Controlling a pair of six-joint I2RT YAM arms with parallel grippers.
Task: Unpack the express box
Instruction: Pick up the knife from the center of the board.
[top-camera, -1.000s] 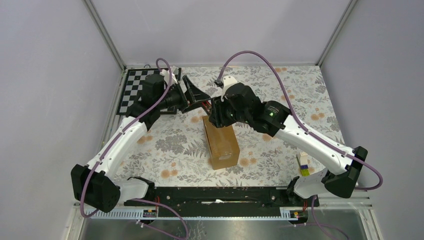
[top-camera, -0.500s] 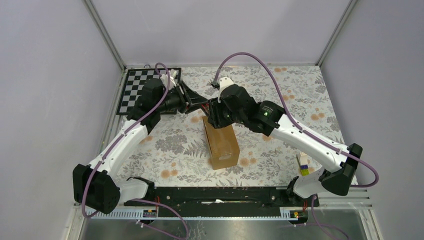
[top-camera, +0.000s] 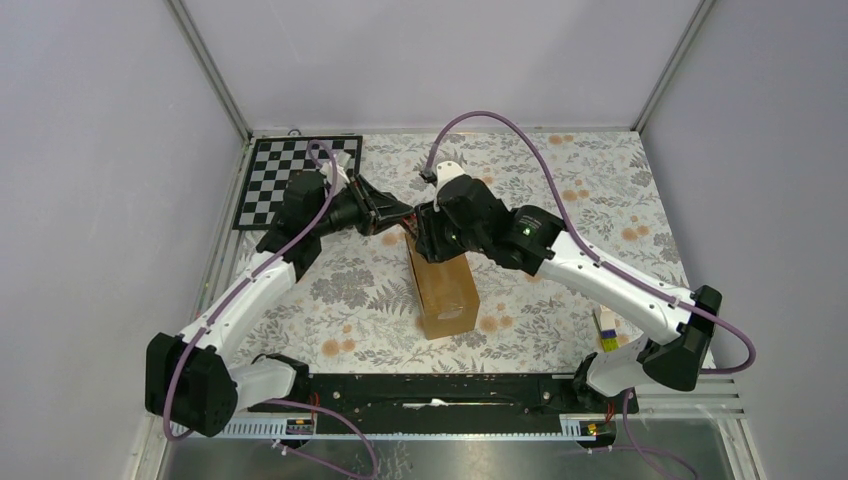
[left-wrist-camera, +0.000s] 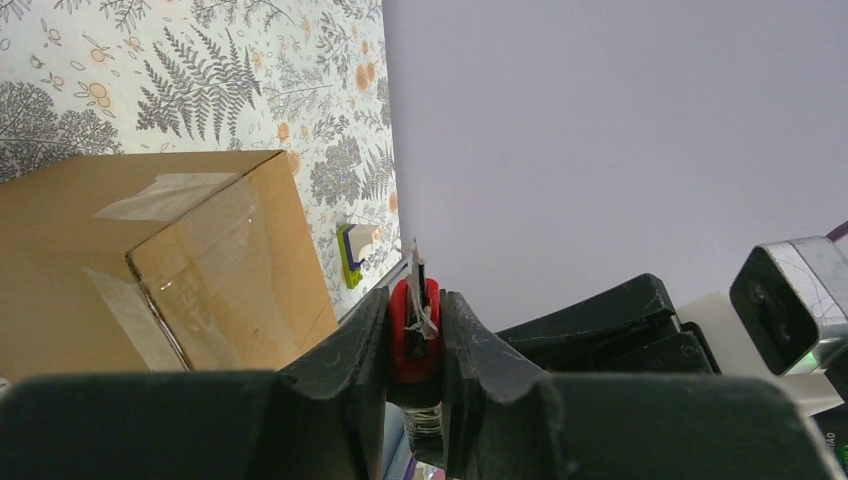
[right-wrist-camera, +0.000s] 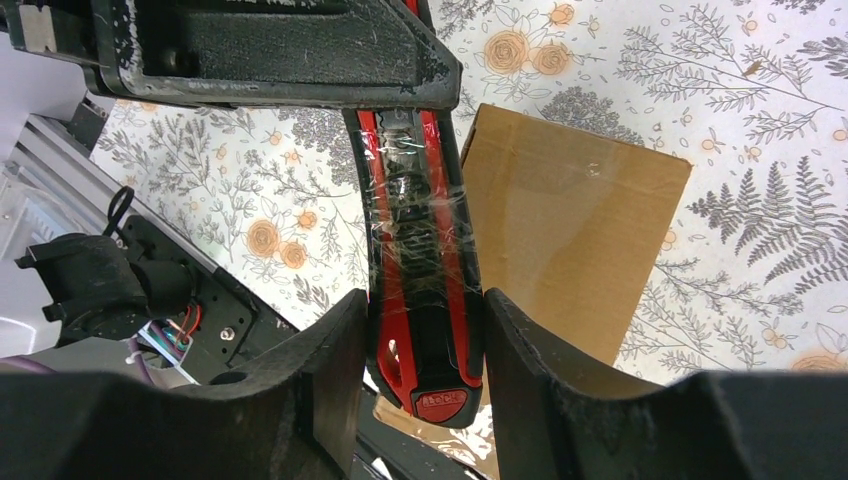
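Observation:
The express box (top-camera: 445, 285) is a plain brown taped carton standing on end mid-table; it also shows in the left wrist view (left-wrist-camera: 150, 260) and the right wrist view (right-wrist-camera: 570, 240). Just above its far edge, both grippers meet on a red-and-black cutter (right-wrist-camera: 420, 250). My right gripper (top-camera: 428, 228) (right-wrist-camera: 420, 300) is shut on the cutter's handle near its lock end. My left gripper (top-camera: 398, 212) (left-wrist-camera: 413, 300) is shut on the cutter's other, thin red end (left-wrist-camera: 413, 335), with a sliver of blade sticking out past the fingers. The cutter hangs above the box, apart from it.
A black-and-white checkerboard (top-camera: 275, 175) lies at the far left corner. A small yellow, green and white block (top-camera: 605, 328) (left-wrist-camera: 350, 255) sits near the right arm's base. The black rail (top-camera: 430, 385) runs along the near edge. Grey walls enclose the flowered tablecloth (top-camera: 600, 190).
My left gripper has gone from wide open to shut on the cutter's end, barely moving from its place. The right gripper kept its hold and shifted slightly left.

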